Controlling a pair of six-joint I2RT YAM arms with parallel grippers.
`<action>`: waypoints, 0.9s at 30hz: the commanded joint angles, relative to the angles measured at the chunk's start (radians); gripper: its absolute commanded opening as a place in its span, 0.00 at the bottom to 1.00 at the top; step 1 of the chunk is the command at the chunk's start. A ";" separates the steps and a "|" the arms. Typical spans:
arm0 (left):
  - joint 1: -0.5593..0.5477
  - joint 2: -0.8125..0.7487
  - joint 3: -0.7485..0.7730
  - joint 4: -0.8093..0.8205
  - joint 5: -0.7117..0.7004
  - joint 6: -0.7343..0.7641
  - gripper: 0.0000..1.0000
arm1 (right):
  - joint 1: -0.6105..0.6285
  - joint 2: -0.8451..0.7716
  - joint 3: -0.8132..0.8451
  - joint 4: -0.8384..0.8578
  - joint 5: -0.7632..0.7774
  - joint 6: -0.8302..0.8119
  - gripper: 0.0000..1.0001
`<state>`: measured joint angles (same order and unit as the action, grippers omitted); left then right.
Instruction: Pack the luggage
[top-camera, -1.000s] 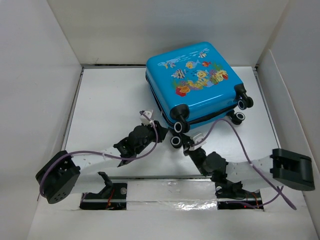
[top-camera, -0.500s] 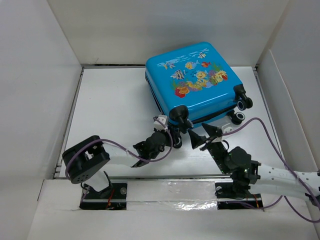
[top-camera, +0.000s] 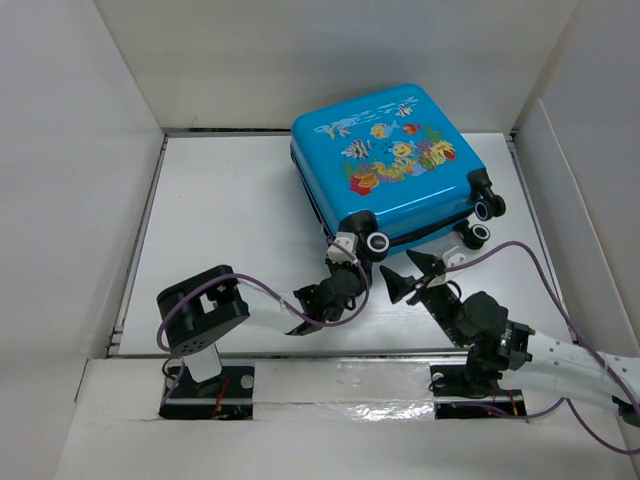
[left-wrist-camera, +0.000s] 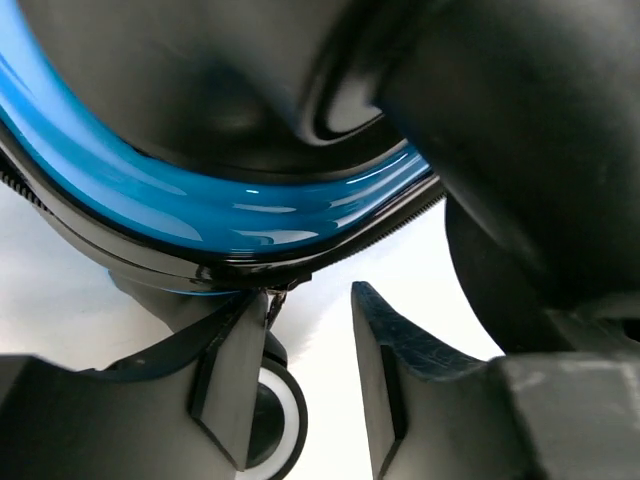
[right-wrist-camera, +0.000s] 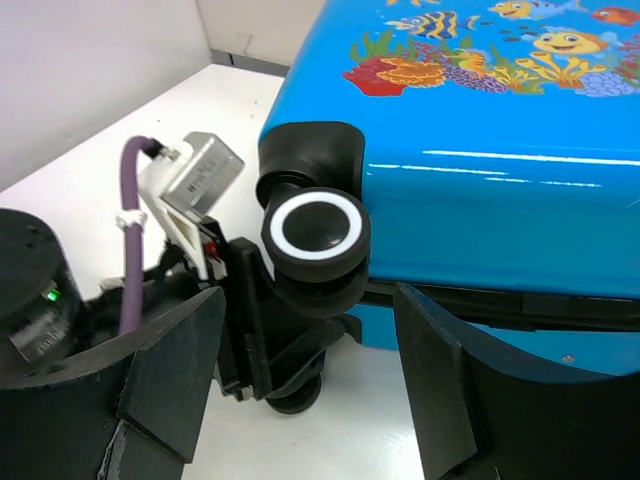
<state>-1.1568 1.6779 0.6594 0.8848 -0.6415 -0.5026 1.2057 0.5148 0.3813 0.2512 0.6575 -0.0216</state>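
Note:
The luggage (top-camera: 385, 165) is a bright blue suitcase with a fish print, lying shut and flat at the back of the table. My left gripper (top-camera: 350, 265) sits under its front-left corner, beside the black-and-white wheel (top-camera: 377, 241). In the left wrist view the left gripper (left-wrist-camera: 310, 385) is open with part of a wheel and bare table showing in the gap. The zip pull (left-wrist-camera: 272, 300) hangs at its left fingertip, below the blue shell (left-wrist-camera: 200, 205). My right gripper (top-camera: 410, 272) stands open just right of that corner. The right wrist view shows the right gripper (right-wrist-camera: 305, 385) wide open, facing the wheel (right-wrist-camera: 315, 230) and the luggage (right-wrist-camera: 500, 180).
White walls (top-camera: 90, 150) close in the table (top-camera: 230, 220) on three sides. A raised ledge (top-camera: 340, 375) runs along the near edge by the arm bases. Purple cables (top-camera: 510, 250) loop over both arms. More suitcase wheels (top-camera: 482, 220) stick out at the right.
The left gripper has moved right, in under the suitcase's front corner, and opened wider. The right gripper has opened from shut and drawn back to the right of the wheel.

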 joint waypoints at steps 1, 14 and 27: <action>0.005 0.006 0.083 0.034 -0.187 0.036 0.34 | -0.006 -0.009 0.030 -0.029 -0.068 0.011 0.74; -0.026 -0.003 0.071 0.111 -0.300 0.130 0.00 | -0.073 0.057 0.080 -0.087 -0.110 0.020 0.84; 0.023 -0.063 -0.082 0.201 -0.193 0.108 0.00 | -0.267 0.462 0.329 -0.171 -0.291 0.077 0.99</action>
<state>-1.1759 1.6802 0.6094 0.9718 -0.7704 -0.3977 0.9813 0.9253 0.6632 0.0933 0.4606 0.0364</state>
